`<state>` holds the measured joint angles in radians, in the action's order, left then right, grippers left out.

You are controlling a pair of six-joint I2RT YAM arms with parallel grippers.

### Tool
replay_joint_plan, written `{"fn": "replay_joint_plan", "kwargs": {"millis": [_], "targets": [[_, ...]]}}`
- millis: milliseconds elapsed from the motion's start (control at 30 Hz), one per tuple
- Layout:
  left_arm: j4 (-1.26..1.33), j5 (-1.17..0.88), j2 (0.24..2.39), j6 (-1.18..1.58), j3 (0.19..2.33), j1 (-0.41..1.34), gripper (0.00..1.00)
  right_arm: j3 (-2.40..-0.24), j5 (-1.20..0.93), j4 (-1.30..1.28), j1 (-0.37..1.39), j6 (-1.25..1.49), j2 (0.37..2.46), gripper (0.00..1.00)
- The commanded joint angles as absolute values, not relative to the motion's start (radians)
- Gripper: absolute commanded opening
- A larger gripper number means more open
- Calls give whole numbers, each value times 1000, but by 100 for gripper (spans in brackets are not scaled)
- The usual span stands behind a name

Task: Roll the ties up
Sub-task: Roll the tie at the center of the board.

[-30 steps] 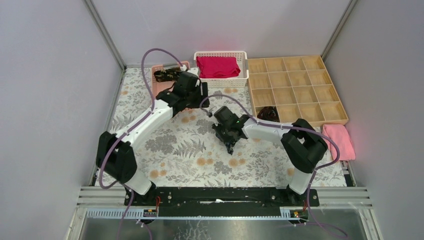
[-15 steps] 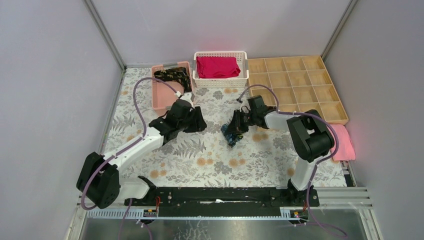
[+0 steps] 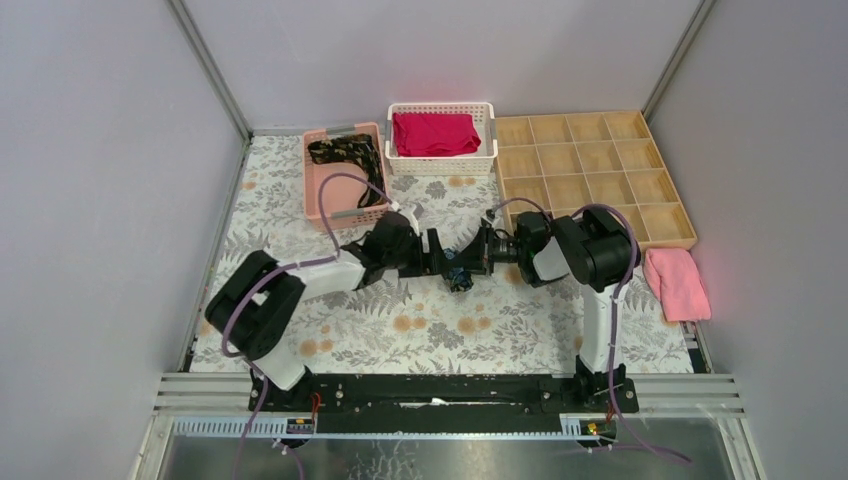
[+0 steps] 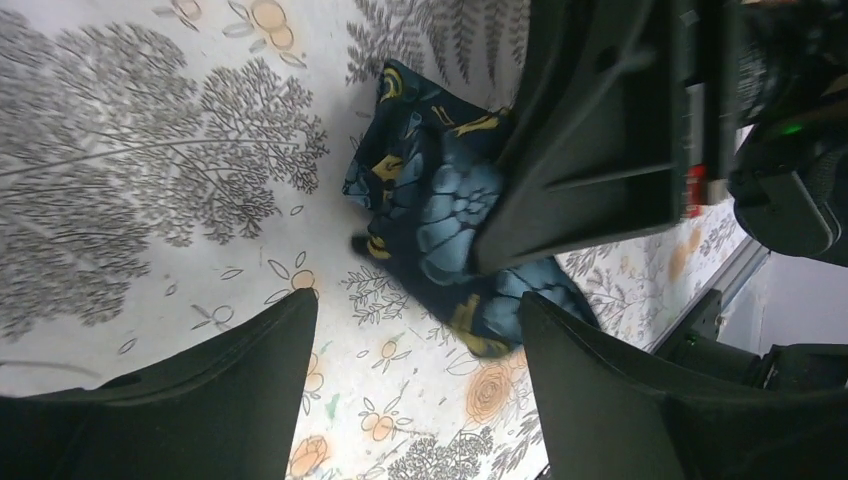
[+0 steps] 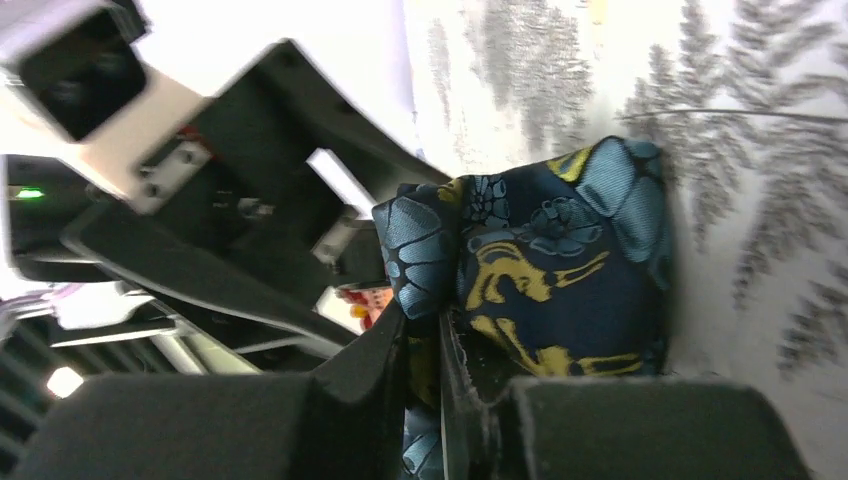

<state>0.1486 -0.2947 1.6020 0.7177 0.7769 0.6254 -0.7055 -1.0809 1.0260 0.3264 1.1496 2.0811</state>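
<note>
While right fingers (image 5: 360,395) seemingly pinch the tie (image 5: 560,260), left fingers (image 4: 200,390) (spread wide) have arrived beside it.

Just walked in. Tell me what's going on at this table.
Both arms meet at the middle of the table over a bunched blue-and-gold floral tie. The right arm's fingers are shut on its fabric. The left arm's fingers stand open facing it, not gripping. It is not a neat coil yet. A second tie lies loose in the pink tray at the back.
</note>
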Motion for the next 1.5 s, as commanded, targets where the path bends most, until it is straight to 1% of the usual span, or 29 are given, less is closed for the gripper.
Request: {"fn": "replay_joint_plan", "kwargs": {"millis": [0, 33, 67, 267, 367, 467, 567, 700, 833, 967, 1067, 1133, 1233, 1367, 1467], "targets": [[317, -335, 1676, 765, 789, 655, 82, -672, -1142, 1619, 312, 1588, 2230, 15], [333, -331, 1691, 778, 785, 662, 83, -675, -1141, 1692, 308, 1646, 2263, 15], [354, -327, 1703, 790, 778, 664, 84, -673, -1138, 1700, 307, 1652, 2283, 14], [454, -267, 1735, 923, 726, 678, 87, -652, -1134, 1687, 304, 1604, 2283, 14], [460, -264, 1746, 935, 730, 688, 86, -650, -1133, 1667, 304, 1583, 2278, 14], [383, -216, 1707, 893, 747, 703, 86, -652, -1127, 1669, 303, 1588, 2265, 14], [278, -142, 1620, 844, 757, 704, 87, -653, -1121, 1698, 303, 1630, 2229, 14], [186, -64, 1532, 770, 792, 704, 91, -647, -1130, 1701, 304, 1667, 2159, 14], [166, -78, 1554, 735, 840, 703, 91, -636, -1140, 1698, 305, 1693, 2075, 14], [174, -143, 1550, 794, 845, 704, 91, -623, -1127, 1682, 304, 1693, 2008, 14], [-5, -76, 1500, 795, 882, 714, 91, -620, -1122, 1579, 305, 1623, 1958, 14], [-159, 38, 1446, 767, 926, 715, 91, -624, -1120, 1419, 305, 1516, 1919, 13], [-407, 221, 1382, 711, 1056, 716, 91, -640, -1099, 1225, 304, 1379, 1859, 13], [-562, 258, 1324, 674, 1176, 719, 90, -689, -1059, 933, 305, 1189, 1766, 13], [-591, 228, 1294, 664, 1172, 720, 90, -742, -1028, 721, 304, 1044, 1709, 13]]}}
